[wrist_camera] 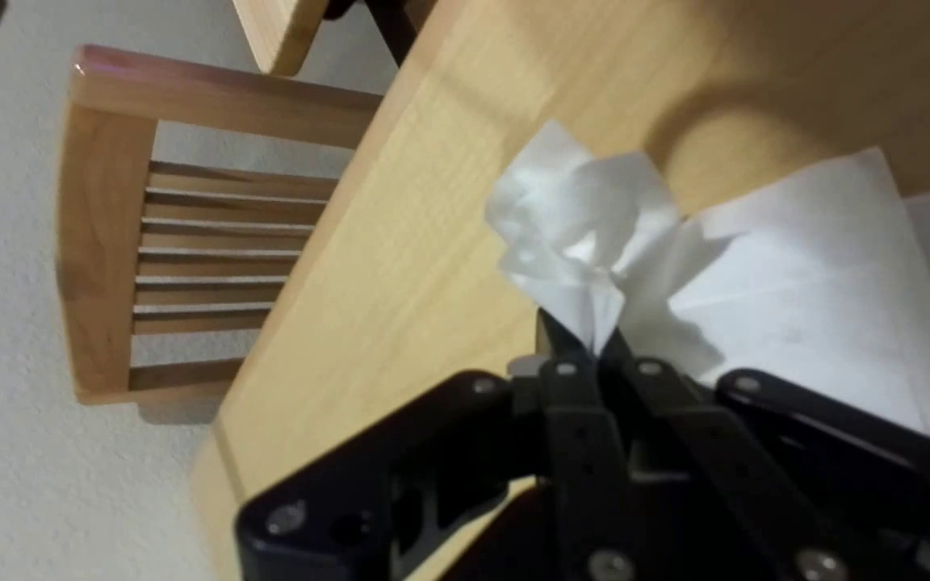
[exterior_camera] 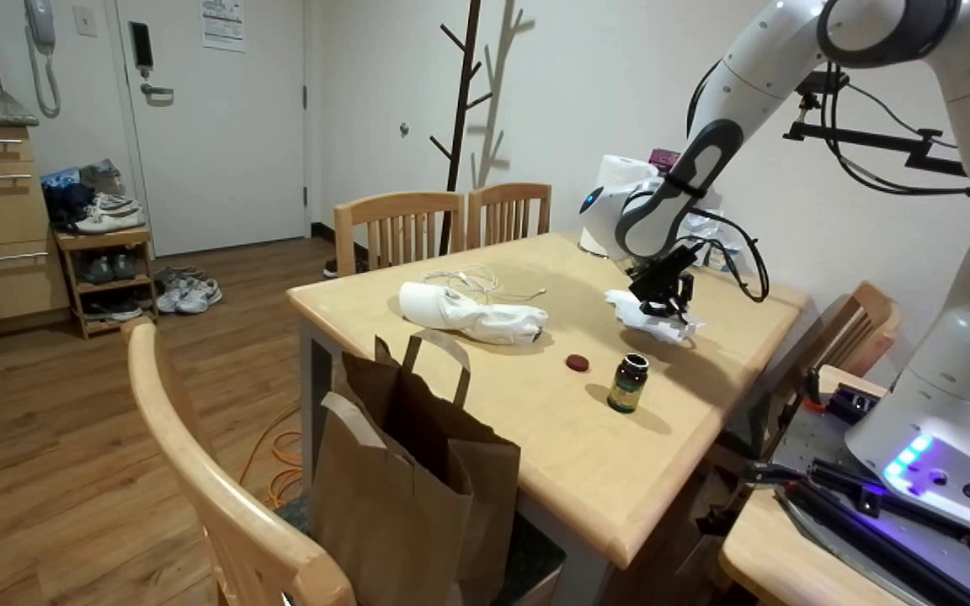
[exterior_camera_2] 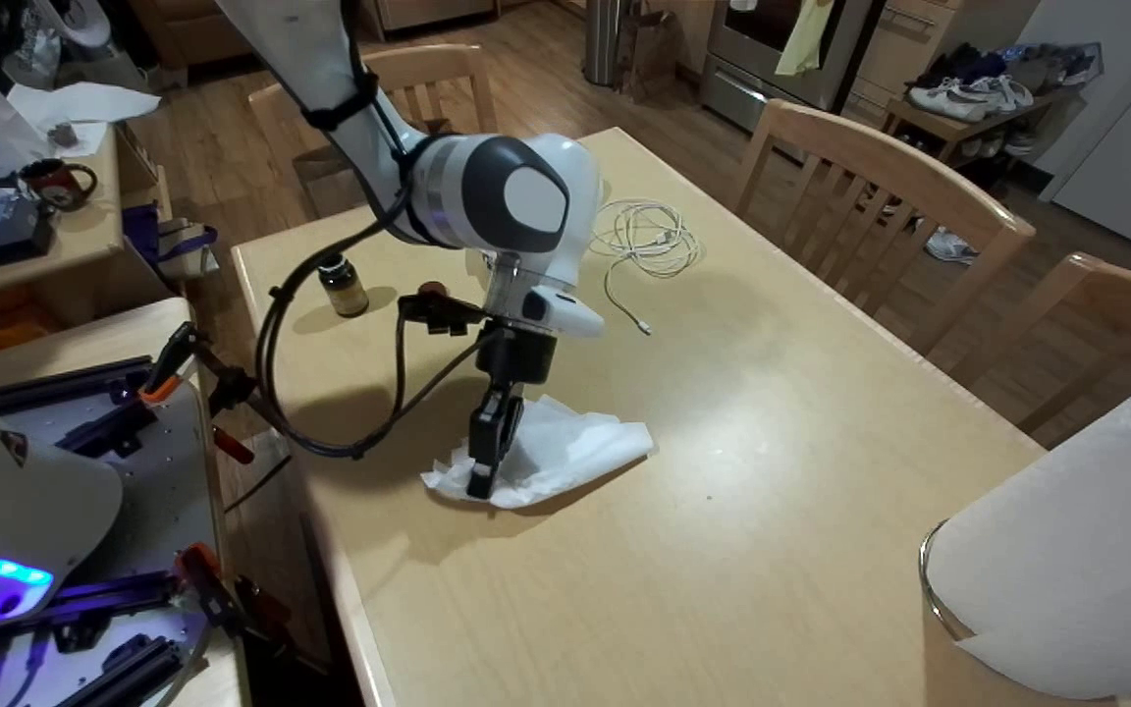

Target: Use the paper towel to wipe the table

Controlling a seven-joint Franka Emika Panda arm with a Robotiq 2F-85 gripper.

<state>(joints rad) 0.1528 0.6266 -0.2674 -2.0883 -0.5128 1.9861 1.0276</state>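
Your gripper (wrist_camera: 592, 347) pinches a bunched bit of the paper towel (exterior_camera_2: 575, 447), and you have the rest of it spread to one side, over the table (exterior_camera_2: 772, 550). Away from it you can see a dark bottle (exterior_camera: 626, 389) and a red cap (exterior_camera: 577, 363) near each other, then, farther off, a long white bundle (exterior_camera: 481, 321)

Paper towel (exterior_camera_2: 575, 450) on table (exterior_camera_2: 752, 560), lid (exterior_camera: 577, 363) between bottle (exterior_camera: 626, 385) and bundle (exterior_camera: 478, 318), bag (exterior_camera: 405, 505) beside table

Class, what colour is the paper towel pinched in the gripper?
The paper towel is plain white; it shows best in the wrist view.
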